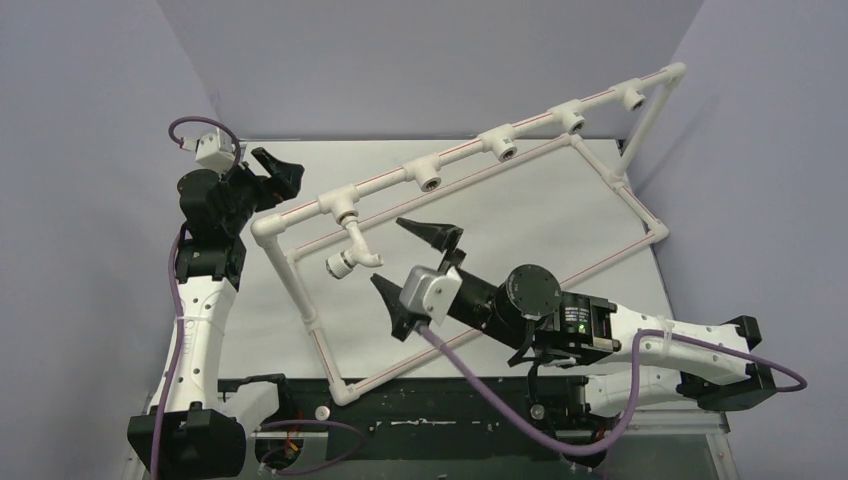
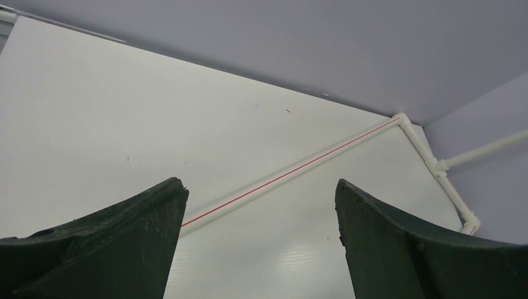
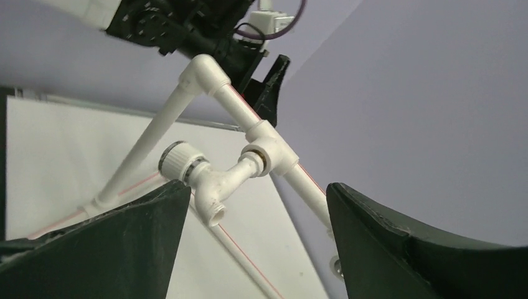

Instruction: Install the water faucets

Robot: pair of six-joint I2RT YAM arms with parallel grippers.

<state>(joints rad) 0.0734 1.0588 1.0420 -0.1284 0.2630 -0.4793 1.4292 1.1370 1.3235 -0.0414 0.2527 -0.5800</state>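
White tabletop (image 1: 560, 230) beneath right end effector (image 1: 385, 249) gaping near faucet (image 1: 356, 245)

The top external camera looks down from high behind the near edge, taking in the surface (image 1: 560, 215) and pipe frame (image 1: 298, 290). The left wrist camera skims low across the surface toward, it seems, the far right corner. The right wrist camera sits close beside the water faucet (image 3: 218, 184), looking across at it; the overhead view shares it.

White table (image 1: 560, 215), plain lavender walls (image 1: 430, 60)
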